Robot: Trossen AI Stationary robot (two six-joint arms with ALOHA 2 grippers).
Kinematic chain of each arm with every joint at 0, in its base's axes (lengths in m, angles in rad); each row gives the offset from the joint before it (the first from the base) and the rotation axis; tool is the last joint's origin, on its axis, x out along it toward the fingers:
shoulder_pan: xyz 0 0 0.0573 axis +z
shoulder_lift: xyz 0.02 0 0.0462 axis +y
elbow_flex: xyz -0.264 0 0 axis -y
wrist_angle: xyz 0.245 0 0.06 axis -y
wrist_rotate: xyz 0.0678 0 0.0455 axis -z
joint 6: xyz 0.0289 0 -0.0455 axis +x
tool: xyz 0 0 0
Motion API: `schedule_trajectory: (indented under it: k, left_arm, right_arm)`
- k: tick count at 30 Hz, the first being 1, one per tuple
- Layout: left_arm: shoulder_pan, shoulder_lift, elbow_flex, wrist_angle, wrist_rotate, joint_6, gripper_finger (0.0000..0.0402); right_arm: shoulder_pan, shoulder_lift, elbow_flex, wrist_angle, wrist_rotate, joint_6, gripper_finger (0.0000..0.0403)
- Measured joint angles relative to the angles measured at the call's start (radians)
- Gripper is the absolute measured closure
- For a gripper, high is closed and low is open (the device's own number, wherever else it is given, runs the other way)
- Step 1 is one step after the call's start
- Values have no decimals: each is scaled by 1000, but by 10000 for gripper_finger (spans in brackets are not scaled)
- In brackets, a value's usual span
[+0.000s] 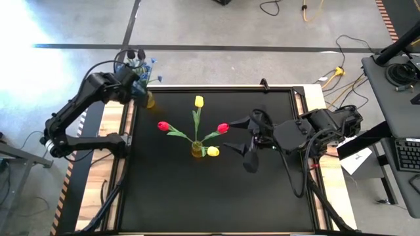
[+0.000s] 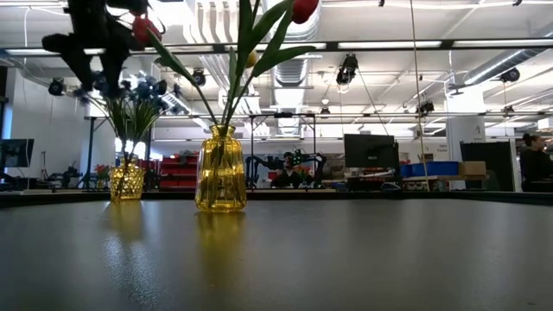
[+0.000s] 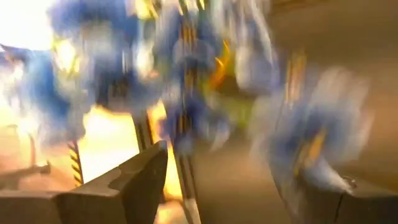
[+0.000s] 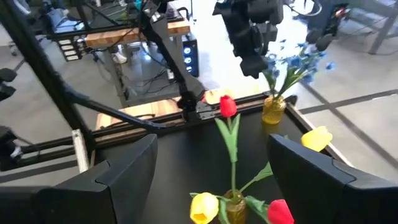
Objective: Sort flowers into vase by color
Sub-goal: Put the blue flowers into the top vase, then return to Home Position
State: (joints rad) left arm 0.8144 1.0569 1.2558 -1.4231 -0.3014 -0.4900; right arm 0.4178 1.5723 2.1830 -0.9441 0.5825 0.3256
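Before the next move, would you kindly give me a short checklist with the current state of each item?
1. Blue blossoms sit in the small corner vase: ok.
2. Left gripper open above that vase, fingers apart in its wrist view: ok.
3. Centre vase upright on the table: ok.
4. Tulips sorted by colour: not ok; red tulips and yellow tulips share the centre vase.
5. Right gripper open and empty, beside the centre vase: ok.
6. Whether the left gripper is clear of the blossoms: cannot tell.
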Motion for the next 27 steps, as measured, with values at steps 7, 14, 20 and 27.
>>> schedule_trajectory:
  k: [7,14,20,27]
  left_arm:
    - [-44,-81,20,-69,248,18,136]
    - [-283,-260,-53,216,529,39,144]
    - [-673,-420,-186,711,546,-91,161]
    - [-1124,-471,-400,1223,301,0,174]
  right_arm:
    - [9,0,-15,-3,-91,34,120]
    - [50,0,-31,2,-87,41,140]
    - [77,0,-12,7,-84,40,157]
    - [147,-12,-19,67,-4,-65,182]
